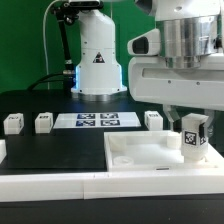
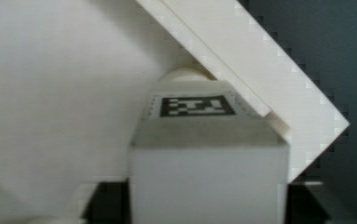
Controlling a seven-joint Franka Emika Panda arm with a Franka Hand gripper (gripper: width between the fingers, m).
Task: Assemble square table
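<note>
The square table's white slab (image 1: 140,156) lies rim-up at the front right of the black table. One white tagged leg (image 1: 193,138) stands upright at the slab's corner on the exterior view's right. My gripper (image 1: 192,124) hangs straight above it with a finger down each side. In the wrist view the leg (image 2: 207,165) fills the middle, its tag facing the camera, against the slab's rim (image 2: 246,70). The dark pad of each finger lies against the leg, so the jaws are still closed on it.
Three loose legs stand in a row behind the slab (image 1: 13,123), (image 1: 44,122), (image 1: 153,119). The marker board (image 1: 97,121) lies between them. The robot base (image 1: 97,60) rises at the back. A long white border bar (image 1: 50,182) runs along the front edge.
</note>
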